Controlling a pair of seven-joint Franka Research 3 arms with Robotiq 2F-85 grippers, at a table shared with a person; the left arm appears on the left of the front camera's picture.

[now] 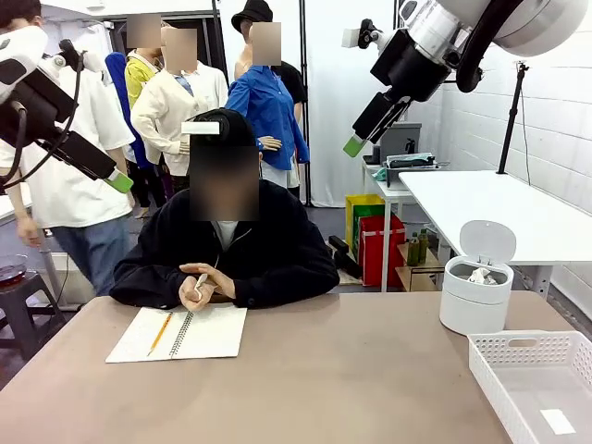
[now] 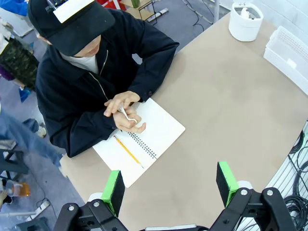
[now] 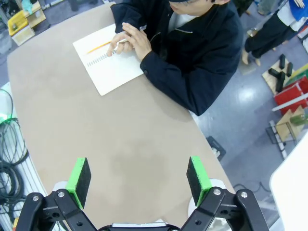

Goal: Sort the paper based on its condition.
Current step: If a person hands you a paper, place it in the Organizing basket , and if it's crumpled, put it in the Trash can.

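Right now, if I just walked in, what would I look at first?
Probably the person across the table, hands folded on an open notebook with a yellow pencil lying on it. Next, the left gripper and right gripper, both raised high with jaws wide open. At the right, a round white bin holds crumpled paper, and a white basket has one flat sheet.

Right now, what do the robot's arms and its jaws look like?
The left arm and right arm are white and rounded, with thick black cables looping beside them. Each ends in a black boxy piece with two jaws, and every jaw wears bright green pads.
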